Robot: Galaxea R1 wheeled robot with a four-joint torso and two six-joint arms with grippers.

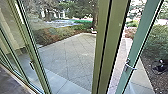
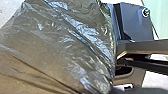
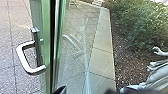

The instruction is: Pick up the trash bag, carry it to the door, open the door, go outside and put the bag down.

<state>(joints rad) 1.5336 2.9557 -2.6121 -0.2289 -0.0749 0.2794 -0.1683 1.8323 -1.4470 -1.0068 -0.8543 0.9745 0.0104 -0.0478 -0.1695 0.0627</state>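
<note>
Left gripper and trash bag (image 2: pixel 62 47) seem to belong together from where I stand: the translucent plastic hangs in broad creased folds right up close to that wrist, something tan showing through it. Whether the gripper is pinching the bag's neck or spread, I cannot tell; the folds cover the spot where I would look. I'd judge the load is on that side, with nothing under it that I can make out.

What matters now, I think, is the glass door (image 1: pixel 140 37). Its leaf stands ajar, a slanting gap between its free edge and the wide door frame (image 1: pixel 111 45), with the paved yard (image 1: pixel 75 53) beyond. The metal pull handle (image 3: pixel 22 58) is fixed at that free edge, its long bar running along the stile, not across it. The right arm is the nearer one: its wrist is close to the handle and points out at the door's edge and the planting bed (image 3: pixel 130 57). I can't tell how the right gripper is set, or whether it touches the door at all. The opening looks tight for robot and bag together; to my eye it needs widening, and loose plastic could snag on the handle.
</note>
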